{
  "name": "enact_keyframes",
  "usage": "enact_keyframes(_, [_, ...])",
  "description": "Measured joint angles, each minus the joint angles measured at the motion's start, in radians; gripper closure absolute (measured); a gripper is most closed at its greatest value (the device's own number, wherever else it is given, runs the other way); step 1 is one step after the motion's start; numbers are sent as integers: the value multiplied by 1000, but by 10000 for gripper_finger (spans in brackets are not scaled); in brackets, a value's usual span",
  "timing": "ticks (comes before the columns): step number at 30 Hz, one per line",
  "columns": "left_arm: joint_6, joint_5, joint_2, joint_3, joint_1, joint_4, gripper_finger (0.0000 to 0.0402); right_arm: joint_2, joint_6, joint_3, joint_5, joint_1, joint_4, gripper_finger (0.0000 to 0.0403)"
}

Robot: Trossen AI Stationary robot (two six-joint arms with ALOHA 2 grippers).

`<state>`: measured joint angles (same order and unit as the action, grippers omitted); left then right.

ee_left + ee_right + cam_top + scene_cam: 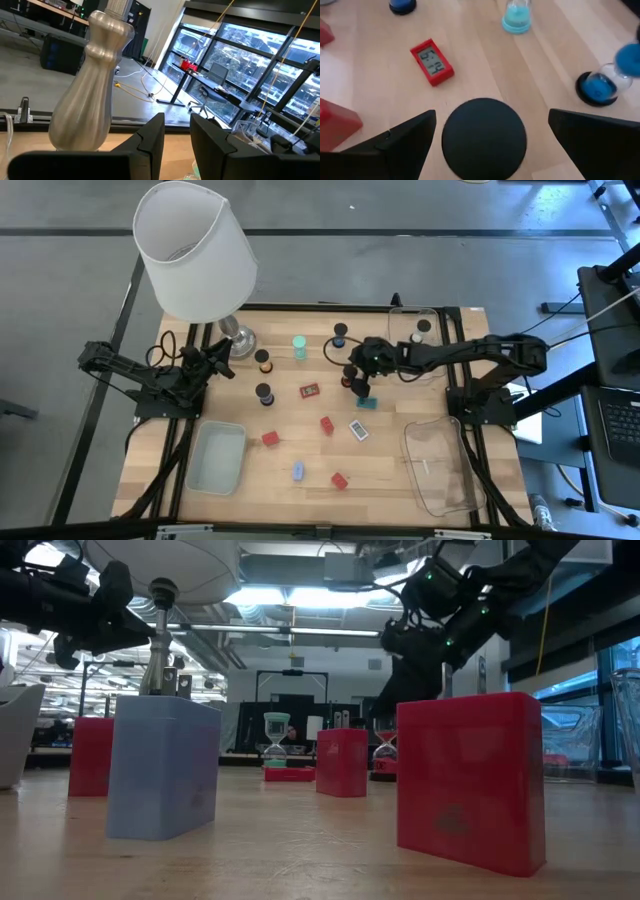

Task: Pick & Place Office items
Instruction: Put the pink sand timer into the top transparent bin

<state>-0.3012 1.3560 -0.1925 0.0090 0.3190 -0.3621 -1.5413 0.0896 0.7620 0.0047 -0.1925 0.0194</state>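
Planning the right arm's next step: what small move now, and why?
Probably lower and close. The right end effector is open, its fingers either side of a black round top, likely a sand timer's, but the wrist view doesn't show height. The left end effector waits by the lamp.

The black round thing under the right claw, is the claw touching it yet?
Apart. The right wrist view shows the right claw open, bare wood visible between each finger and the black round top.

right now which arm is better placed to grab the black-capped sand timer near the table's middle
Right. The right gripper hangs directly over the black-capped sand timer, open fingers either side. The left gripper waits by the lamp base, farther off.
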Motion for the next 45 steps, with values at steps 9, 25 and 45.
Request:
enact_keyframes(9, [0,0,0,0,0,0,313,-20,38,0,108,0,3,46])
enact_keyframes(25, [0,0,0,0,0,0,313,11,216,17,110,-6,-2,194])
enact_keyframes(45, [0,0,0,0,0,0,313,458,195,45,470,-262,-440,194])
